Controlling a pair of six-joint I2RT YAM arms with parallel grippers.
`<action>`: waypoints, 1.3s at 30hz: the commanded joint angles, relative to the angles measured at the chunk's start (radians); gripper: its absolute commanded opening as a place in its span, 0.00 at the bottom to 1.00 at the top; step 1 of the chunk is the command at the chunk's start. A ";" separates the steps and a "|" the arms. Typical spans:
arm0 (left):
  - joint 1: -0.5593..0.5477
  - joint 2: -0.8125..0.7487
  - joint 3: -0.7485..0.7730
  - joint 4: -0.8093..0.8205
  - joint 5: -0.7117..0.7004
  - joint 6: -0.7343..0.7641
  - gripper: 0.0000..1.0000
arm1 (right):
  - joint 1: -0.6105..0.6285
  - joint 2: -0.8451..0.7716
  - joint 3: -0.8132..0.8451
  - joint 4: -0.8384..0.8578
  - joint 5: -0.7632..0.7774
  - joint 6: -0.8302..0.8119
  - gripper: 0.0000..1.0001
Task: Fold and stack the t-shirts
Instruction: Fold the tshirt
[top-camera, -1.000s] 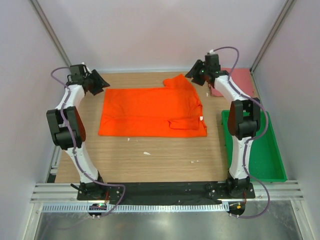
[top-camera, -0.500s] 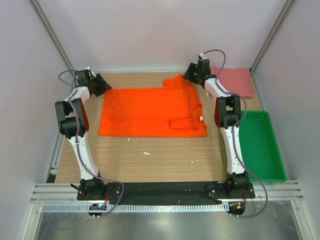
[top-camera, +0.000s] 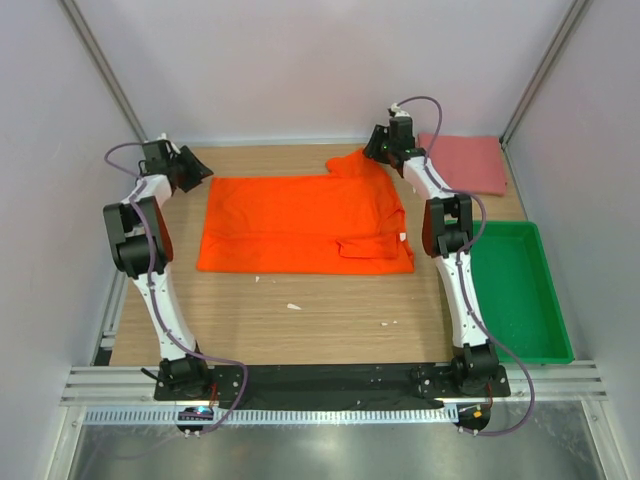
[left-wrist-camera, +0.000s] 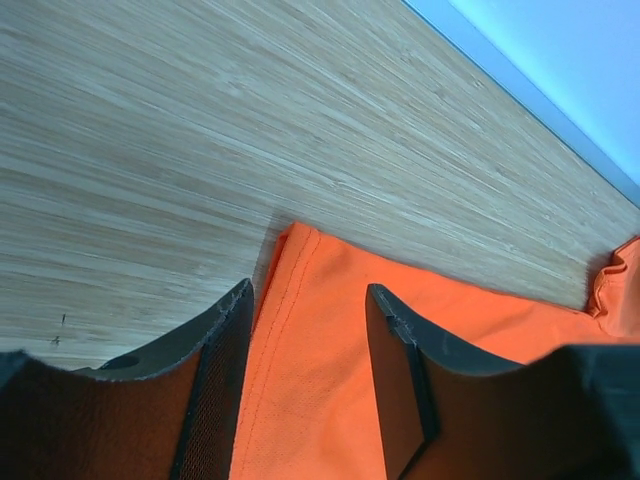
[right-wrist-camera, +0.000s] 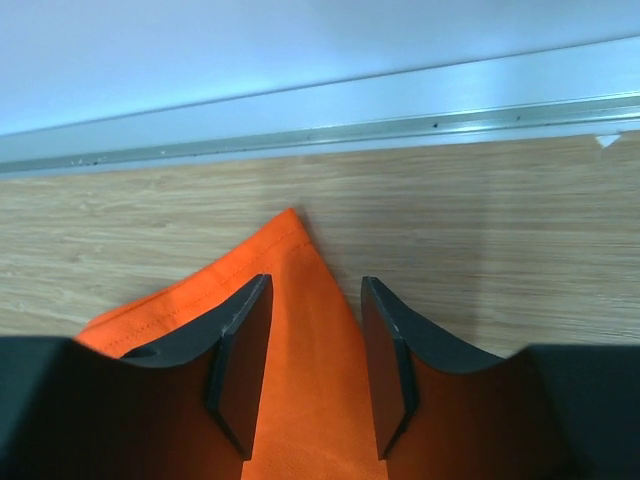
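The bright orange t-shirt (top-camera: 300, 225) lies flat in the middle of the table, with one sleeve folded in at its right side. My left gripper (top-camera: 203, 168) is low at the shirt's far left corner. In the left wrist view that gripper (left-wrist-camera: 310, 325) is open, and the orange corner (left-wrist-camera: 320, 330) lies between its fingers, untouched by the pads. My right gripper (top-camera: 375, 147) is at the far right corner. In the right wrist view it (right-wrist-camera: 315, 335) is open astride the pointed orange corner (right-wrist-camera: 305, 300). The dull pink-red t-shirt (top-camera: 465, 165) lies folded at the back right.
A green plastic tray (top-camera: 520, 345) sits along the right edge of the table. The back wall and its metal rail (right-wrist-camera: 400, 125) run just beyond the right gripper. Small white scraps (top-camera: 293, 306) lie on the wood in front of the orange shirt.
Both arms have stretched toward the back. The right gripper has moved left off the pink-red shirt's side to the orange shirt's far right corner. Its jaws have narrowed slightly.
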 joint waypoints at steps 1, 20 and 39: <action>0.008 0.001 0.021 0.019 0.022 -0.003 0.50 | 0.017 -0.005 0.022 -0.043 0.007 -0.043 0.45; -0.004 0.107 0.117 -0.079 -0.018 0.061 0.46 | 0.023 -0.033 -0.021 -0.066 -0.006 -0.007 0.05; -0.044 0.210 0.249 -0.172 0.008 0.110 0.33 | 0.013 -0.065 -0.058 -0.074 -0.033 0.019 0.01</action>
